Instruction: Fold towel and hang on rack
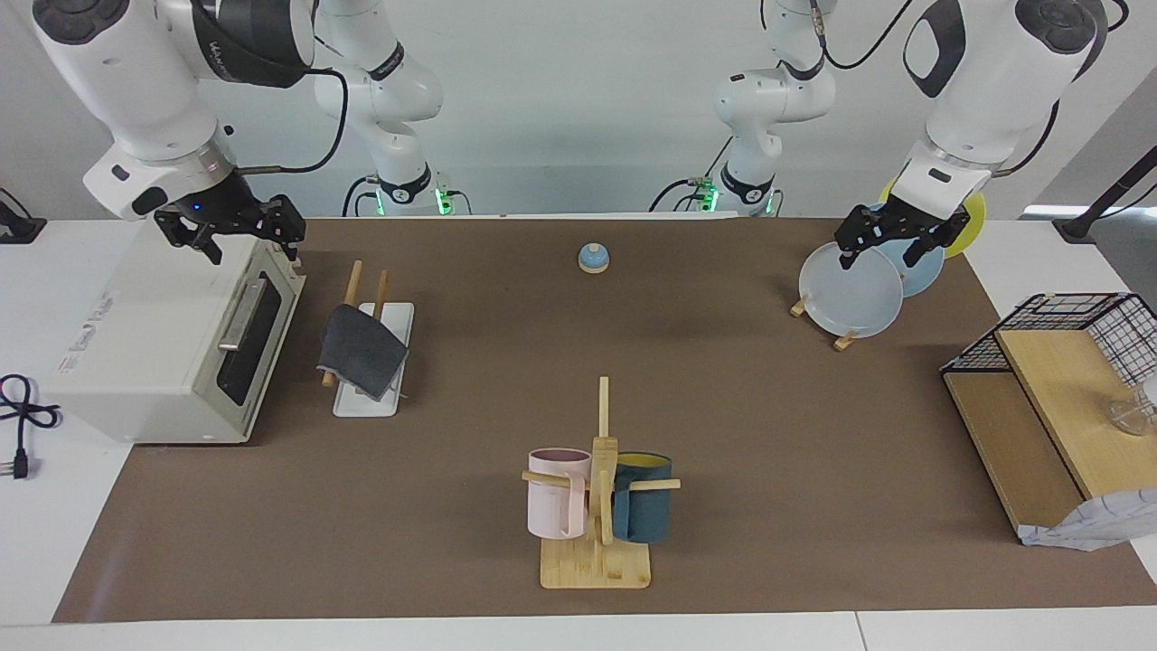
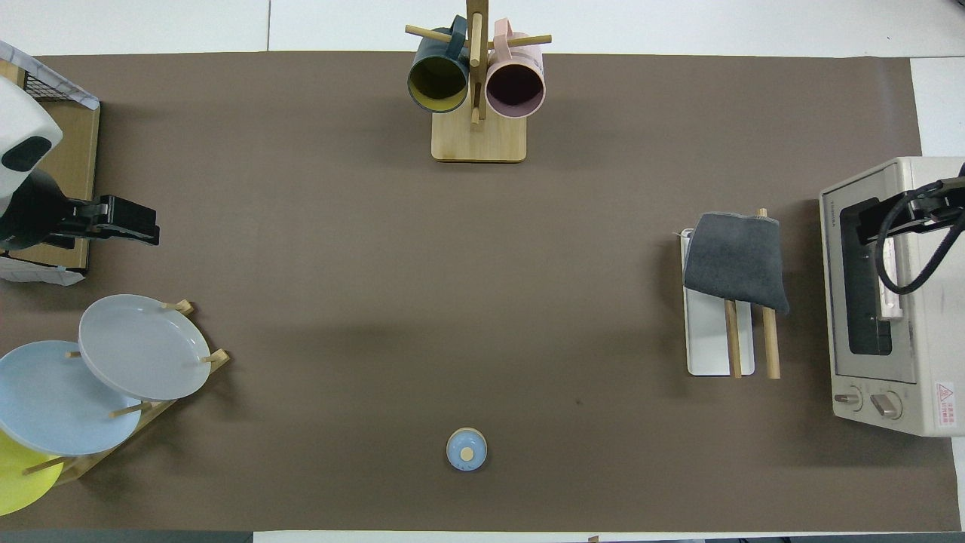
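At center-right of the overhead frame, the towel [image 2: 733,260] drapes the rack [image 2: 718,343]; open brown mat surrounds it. Right gripper [image 1: 237,237] over the toaster oven [image 1: 172,344] and left gripper [image 1: 890,240] over the plates [image 1: 851,291] both stand open, empty.

Both arms raised, left end effector [image 1: 890,240] and right end effector [image 1: 237,237] open

You have a dark grey towel [image 1: 362,351] on a rack [image 1: 375,375] of light wooden rods over a white base, all on a plain brown table cover [image 1: 768,434]. The mug tree [image 1: 598,506] is pale bamboo, with one pink mug [image 1: 553,504] and one dark teal mug [image 1: 644,509] that is yellow inside. The plates [image 2: 139,347] read pale grey, light blue and yellow; the toaster oven [image 1: 172,348] is off-white with a dark window, and the wire basket [image 1: 1076,321] is a black grid.
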Robot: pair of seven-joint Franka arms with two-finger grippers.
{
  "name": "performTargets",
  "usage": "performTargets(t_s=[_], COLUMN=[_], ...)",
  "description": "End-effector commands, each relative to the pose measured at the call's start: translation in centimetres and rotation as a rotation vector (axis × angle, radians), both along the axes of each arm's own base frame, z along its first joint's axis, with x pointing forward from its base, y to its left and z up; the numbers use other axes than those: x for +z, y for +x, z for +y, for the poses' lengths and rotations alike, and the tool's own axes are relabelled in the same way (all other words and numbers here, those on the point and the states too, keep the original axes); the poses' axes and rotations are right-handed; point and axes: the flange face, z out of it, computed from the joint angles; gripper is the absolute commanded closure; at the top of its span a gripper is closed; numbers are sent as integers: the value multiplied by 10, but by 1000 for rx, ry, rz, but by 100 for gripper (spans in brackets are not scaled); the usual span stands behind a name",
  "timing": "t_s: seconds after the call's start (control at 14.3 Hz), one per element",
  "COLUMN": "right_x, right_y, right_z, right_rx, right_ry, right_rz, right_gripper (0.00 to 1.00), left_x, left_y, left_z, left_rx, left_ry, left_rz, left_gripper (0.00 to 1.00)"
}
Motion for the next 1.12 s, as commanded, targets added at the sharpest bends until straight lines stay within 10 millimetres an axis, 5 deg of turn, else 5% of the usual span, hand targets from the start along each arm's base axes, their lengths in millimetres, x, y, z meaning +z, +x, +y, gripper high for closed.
performTargets(t_s=[0.0, 1.05], right_x=[20, 31], right_y=[-15, -22], right_z=[2, 5], right_rx=[-17, -36], right_ry=[17, 20], right_rz=[-16, -25], right_gripper=[0, 0], left_x=[2, 2], left_y=[-7, -6], left_z=[2, 2], left_rx=[-1, -1], left_ry=[-11, -11], left_rz=[-2, -4], left_gripper=[0, 0])
